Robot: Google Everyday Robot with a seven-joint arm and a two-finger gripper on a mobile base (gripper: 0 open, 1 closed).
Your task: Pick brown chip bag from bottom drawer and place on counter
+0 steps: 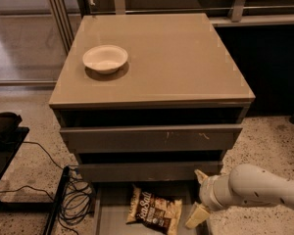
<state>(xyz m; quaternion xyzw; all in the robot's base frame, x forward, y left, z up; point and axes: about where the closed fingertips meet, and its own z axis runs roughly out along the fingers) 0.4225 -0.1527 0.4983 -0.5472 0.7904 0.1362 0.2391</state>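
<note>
The brown chip bag (153,210) lies flat in the open bottom drawer (110,214) at the lower middle of the camera view, with "Sea Salt" script showing. My gripper (199,197) is at the drawer's right side, just right of the bag and apart from it. Its two cream fingers (196,215) are spread, one up by the drawer front and one down by the drawer wall, with nothing between them. The counter (176,62) is the glossy taupe top of the cabinet above.
A white bowl (105,58) sits on the counter's left side. Two flat-fronted drawers (152,138) are above the bottom one. Black cables (73,199) and a black stand lie on the floor to the left. A dark wall base runs to the right.
</note>
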